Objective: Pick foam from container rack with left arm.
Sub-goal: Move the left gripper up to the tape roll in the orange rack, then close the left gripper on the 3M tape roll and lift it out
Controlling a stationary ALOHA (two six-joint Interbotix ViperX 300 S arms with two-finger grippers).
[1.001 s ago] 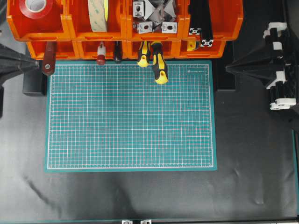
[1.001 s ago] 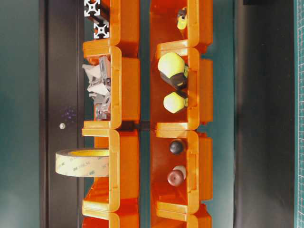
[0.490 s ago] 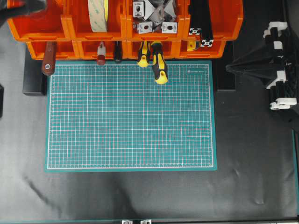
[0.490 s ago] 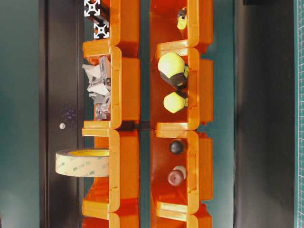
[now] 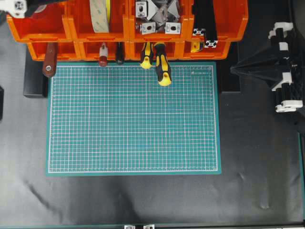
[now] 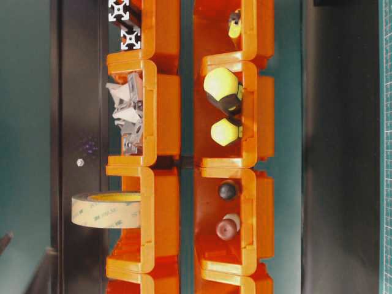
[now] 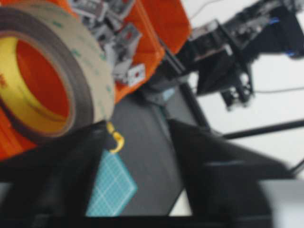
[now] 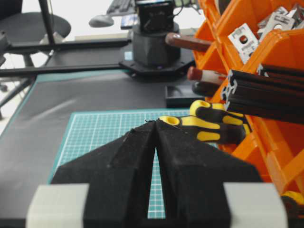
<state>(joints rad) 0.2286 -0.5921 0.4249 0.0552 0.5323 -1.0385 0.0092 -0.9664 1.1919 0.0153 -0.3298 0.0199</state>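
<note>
Left claw [image 7: 137, 166] standing open beside foam tape roll [image 7: 45, 71]; right claw [image 8: 155, 156] closed. Risk: a finger striking the roll's edge, toppling it within orange bin [image 5: 97, 28].

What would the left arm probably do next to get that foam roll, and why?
Probably ease the left hand forward until its open fingers straddle the foam roll. The roll stands on edge in its orange bin, just ahead and to one side of the hand, not yet between the fingers.

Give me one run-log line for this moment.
left gripper: open, nearing foam tape roll | roll: upright in container rack | right gripper: shut, parked
</note>
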